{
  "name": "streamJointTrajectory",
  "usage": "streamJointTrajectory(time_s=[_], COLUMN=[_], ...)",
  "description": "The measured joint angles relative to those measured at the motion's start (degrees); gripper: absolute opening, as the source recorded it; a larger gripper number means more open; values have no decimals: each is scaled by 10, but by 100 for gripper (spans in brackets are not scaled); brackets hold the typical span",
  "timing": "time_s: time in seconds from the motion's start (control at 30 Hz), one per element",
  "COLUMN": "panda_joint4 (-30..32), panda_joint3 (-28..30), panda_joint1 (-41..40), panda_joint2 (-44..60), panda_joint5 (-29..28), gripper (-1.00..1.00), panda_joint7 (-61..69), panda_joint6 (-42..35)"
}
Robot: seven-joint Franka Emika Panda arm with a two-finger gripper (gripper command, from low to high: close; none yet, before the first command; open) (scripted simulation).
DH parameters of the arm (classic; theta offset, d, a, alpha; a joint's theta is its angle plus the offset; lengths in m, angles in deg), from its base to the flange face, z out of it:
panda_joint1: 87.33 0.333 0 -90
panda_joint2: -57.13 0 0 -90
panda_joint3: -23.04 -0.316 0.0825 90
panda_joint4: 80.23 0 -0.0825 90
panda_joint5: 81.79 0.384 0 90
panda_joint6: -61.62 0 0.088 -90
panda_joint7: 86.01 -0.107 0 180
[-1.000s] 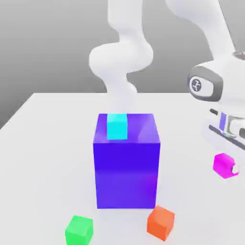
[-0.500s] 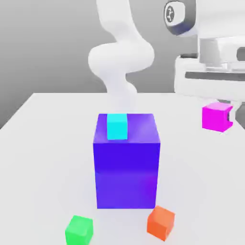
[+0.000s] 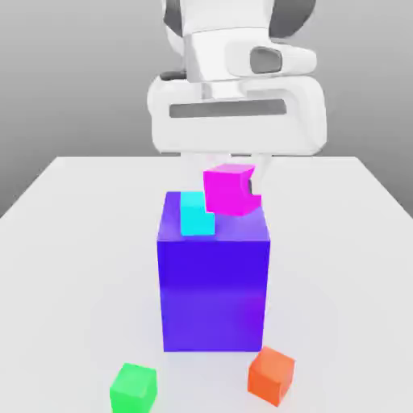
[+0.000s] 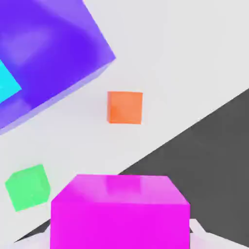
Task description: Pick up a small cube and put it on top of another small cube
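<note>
One green cube (image 3: 133,386) on the table (image 3: 73,242) at the exterior view's left, one cyan cube (image 3: 196,214) atop one big blue-violet block (image 3: 214,282), one magenta cube (image 3: 231,190) clamped in the gripper (image 3: 232,179) in front of the block, one orange cube (image 3: 271,373) rightmost.

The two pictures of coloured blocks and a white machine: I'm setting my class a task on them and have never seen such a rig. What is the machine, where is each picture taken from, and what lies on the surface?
These are simulator renders of one white robot arm. The exterior view comes from a camera off the arm; the hand view comes from a camera on the arm's hand, looking down past what it carries. The arm's pincer is shut on a small magenta cube, held in the air in front of a big blue-violet block. A small cyan cube sits on top of that block. On the white table, nearer the exterior camera, lie a small green cube and a small orange cube. The magenta cube is meant to go on the green one.
</note>
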Motion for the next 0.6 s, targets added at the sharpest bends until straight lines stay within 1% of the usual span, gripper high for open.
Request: streamJointTrajectory(time_s=[0.1, 0.2, 0.27, 0.37, 0.5, 0.6], panda_joint4=[-3, -6, -9, -15, -28, -38], panda_joint3=[39, 74, 96, 110, 90, 40], panda_joint1=[-2, 0, 4, 2, -20, -59], panda_joint2=[34, 81, 120, 189, 291, 369], panda_joint5=[3, 20, 41, 91, 173, 252], gripper=[-100, -100, -100, -100, -100, -100], panda_joint7=[57, 118, 161, 232, 326, 390], panda_joint6=[21, 48, 67, 97, 130, 176])
